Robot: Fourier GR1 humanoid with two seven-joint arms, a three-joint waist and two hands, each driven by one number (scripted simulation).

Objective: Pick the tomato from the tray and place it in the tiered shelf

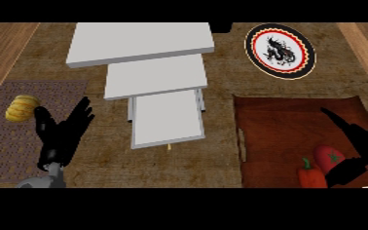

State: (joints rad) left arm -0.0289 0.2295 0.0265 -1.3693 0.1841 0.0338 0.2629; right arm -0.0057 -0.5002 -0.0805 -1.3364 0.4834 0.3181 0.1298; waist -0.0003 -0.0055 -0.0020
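Red and glossy, the round tomato (328,157) with a dark stem spot lies on the brown tray (287,122), under the right hand's (343,168) curled fingers, an orange-red pepper (312,177) beside them; whether they grip it cannot be told. The left hand (61,131) rests open, fingers straight, left of the white tiered shelf (155,73).

Left hand (63,129) sits at the lower left, grey forearm just showing at the bottom edge. Fingers straight and spread, pointing up and away, thumb out to the side; it holds nothing. Right hand (350,148) is at the lower right edge, partly cut off. One finger stretches up-left, the rest look curled lower down, hard to confirm.
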